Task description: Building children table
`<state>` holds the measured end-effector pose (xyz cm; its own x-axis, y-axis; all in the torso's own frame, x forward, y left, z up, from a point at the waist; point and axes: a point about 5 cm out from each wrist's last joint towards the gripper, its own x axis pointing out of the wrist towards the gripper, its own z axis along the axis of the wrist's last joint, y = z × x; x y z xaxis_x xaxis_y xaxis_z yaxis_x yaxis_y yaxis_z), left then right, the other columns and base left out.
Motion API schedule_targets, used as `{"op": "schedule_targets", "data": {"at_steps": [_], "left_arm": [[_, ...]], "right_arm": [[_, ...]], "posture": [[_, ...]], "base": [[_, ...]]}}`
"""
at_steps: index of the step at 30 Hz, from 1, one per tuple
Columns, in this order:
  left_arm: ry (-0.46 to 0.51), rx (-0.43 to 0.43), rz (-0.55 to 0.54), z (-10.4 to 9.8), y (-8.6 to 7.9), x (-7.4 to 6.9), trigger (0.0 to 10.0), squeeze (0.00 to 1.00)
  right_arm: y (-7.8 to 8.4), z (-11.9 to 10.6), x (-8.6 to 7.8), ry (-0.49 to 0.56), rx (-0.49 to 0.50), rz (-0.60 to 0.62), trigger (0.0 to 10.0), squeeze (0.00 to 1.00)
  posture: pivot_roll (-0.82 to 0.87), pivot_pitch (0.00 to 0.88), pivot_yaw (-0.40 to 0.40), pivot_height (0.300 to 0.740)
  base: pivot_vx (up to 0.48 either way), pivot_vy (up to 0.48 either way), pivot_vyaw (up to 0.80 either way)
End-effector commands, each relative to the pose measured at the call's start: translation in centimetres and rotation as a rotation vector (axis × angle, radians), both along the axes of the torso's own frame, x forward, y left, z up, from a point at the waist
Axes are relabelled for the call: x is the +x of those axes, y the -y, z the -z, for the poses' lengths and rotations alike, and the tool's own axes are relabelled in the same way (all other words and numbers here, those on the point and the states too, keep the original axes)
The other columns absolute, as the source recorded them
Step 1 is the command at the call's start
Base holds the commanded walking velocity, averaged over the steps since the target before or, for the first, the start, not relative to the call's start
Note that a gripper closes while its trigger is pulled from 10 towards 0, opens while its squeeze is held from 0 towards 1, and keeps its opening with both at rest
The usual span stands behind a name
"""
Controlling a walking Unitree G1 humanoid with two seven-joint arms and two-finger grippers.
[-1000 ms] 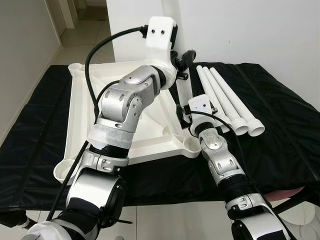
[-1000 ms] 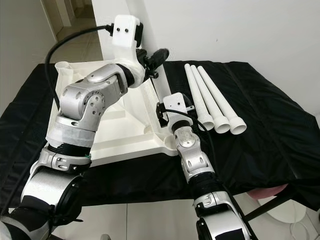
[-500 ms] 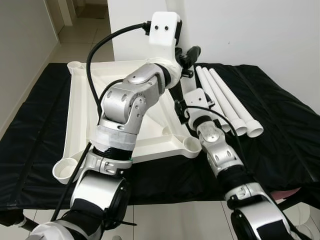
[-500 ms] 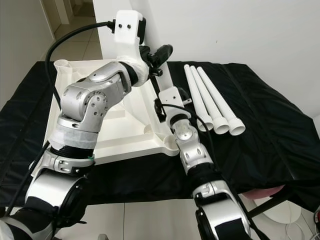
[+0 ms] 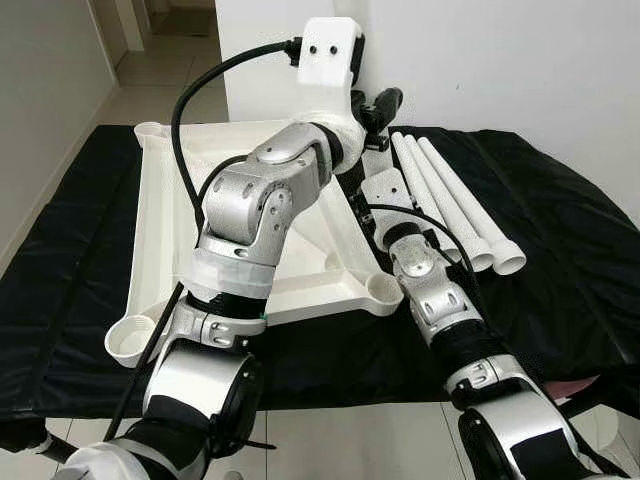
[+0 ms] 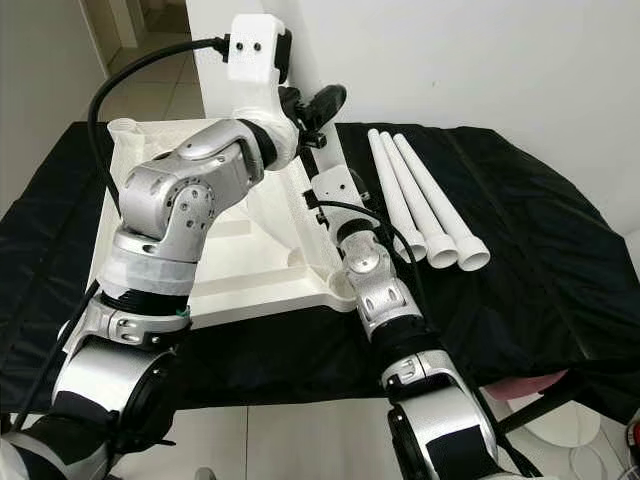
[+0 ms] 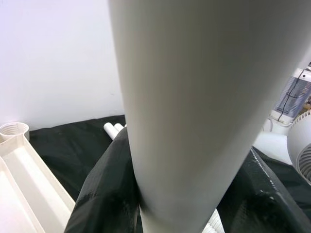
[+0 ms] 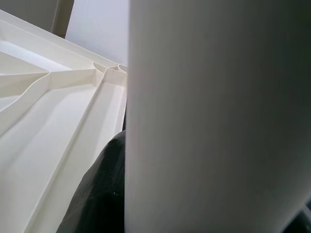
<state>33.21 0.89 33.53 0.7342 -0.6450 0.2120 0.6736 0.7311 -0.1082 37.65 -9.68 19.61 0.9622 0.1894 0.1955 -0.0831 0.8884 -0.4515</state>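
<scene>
The left pincer (image 5: 385, 103), raised high above the table, grips a white plastic tube-shaped table leg (image 7: 194, 111), which runs close before its wrist camera with the black fingers (image 7: 104, 194) on either side. Just below, the right pincer (image 5: 365, 190) also sits against a white tube (image 8: 214, 121) that crosses its own camera; whether its fingers are closed on it cannot be told. Beneath both lies the upside-down white plastic children's tabletop (image 5: 160, 215), a square tray-like moulding with round sockets at its corners, resting on a black cloth (image 5: 560, 250) that covers the table. Just beside the right pincer, three more white plastic legs (image 5: 465, 215) lie side by side on the cloth.
</scene>
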Motion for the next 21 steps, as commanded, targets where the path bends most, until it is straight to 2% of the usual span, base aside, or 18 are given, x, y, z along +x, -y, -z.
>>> {"op": "schedule_targets", "data": {"at_steps": [1,8,9,12,13,15,17,18,19,20,21], "left_arm": [[0.057,-0.010,0.037,-1.64,0.83,-0.93,10.0,0.00],[0.062,-0.012,0.035,-1.74,0.83,-0.96,10.0,0.00],[0.062,-0.016,0.044,-1.74,0.89,-0.97,10.0,0.63],[0.062,-0.016,0.044,-1.74,0.89,-0.97,10.0,0.63],[0.057,-0.030,0.070,-1.70,1.04,-1.05,10.0,1.00],[0.061,-0.040,0.098,-1.73,1.20,-1.18,10.0,1.00],[0.061,-0.040,0.098,-1.73,1.20,-1.18,10.0,1.00],[0.062,-0.044,0.111,-1.74,1.26,-1.26,10.0,1.00],[0.066,-0.045,0.118,-1.78,1.28,-1.32,10.0,0.00],[0.066,-0.045,0.118,-1.78,1.28,-1.32,10.0,0.00],[0.074,-0.052,0.122,-1.82,1.25,-1.38,10.0,0.00]], "right_arm": [[-0.60,0.43,-0.17,-0.007,-0.040,-0.028,0.0,0.00],[-0.37,0.57,-0.04,-0.015,-0.005,-0.014,0.0,0.00],[-0.34,0.53,-0.05,-0.016,0.017,-0.013,0.0,0.00],[-0.34,0.53,-0.05,-0.016,0.017,-0.013,0.0,0.00],[-0.28,0.47,-0.05,-0.020,0.054,-0.007,0.0,0.00],[-0.17,0.41,-0.08,-0.046,0.184,0.000,0.0,0.00],[-0.17,0.41,-0.08,-0.046,0.184,0.000,0.0,0.00],[-0.07,0.44,-0.08,-0.064,0.249,0.005,0.0,0.00],[0.01,0.48,-0.06,-0.080,0.295,0.008,0.0,0.00],[0.01,0.48,-0.06,-0.080,0.295,0.008,0.0,0.00],[0.08,0.41,-0.03,-0.093,0.345,0.006,10.0,0.00]], "posture": [[-0.02,0.000,-0.033,0.740],[-0.02,0.000,-0.032,0.740],[-0.02,0.000,-0.031,0.740],[-0.02,0.000,-0.031,0.740],[-0.03,0.000,-0.030,0.740],[-0.03,0.000,-0.031,0.740],[-0.03,0.000,-0.031,0.740],[-0.03,0.000,-0.031,0.740],[-0.03,0.000,-0.031,0.740],[-0.03,0.000,-0.031,0.740],[-0.03,0.000,-0.031,0.740]], "base": [[0.000,0.000,0.00],[0.000,0.000,0.00],[0.000,0.000,0.00],[0.000,0.000,0.00],[0.000,0.000,0.00],[0.000,0.000,0.00],[0.000,0.000,0.00],[0.000,0.000,0.00],[0.000,0.000,0.00],[0.000,0.000,0.00],[0.000,0.000,0.00]]}}
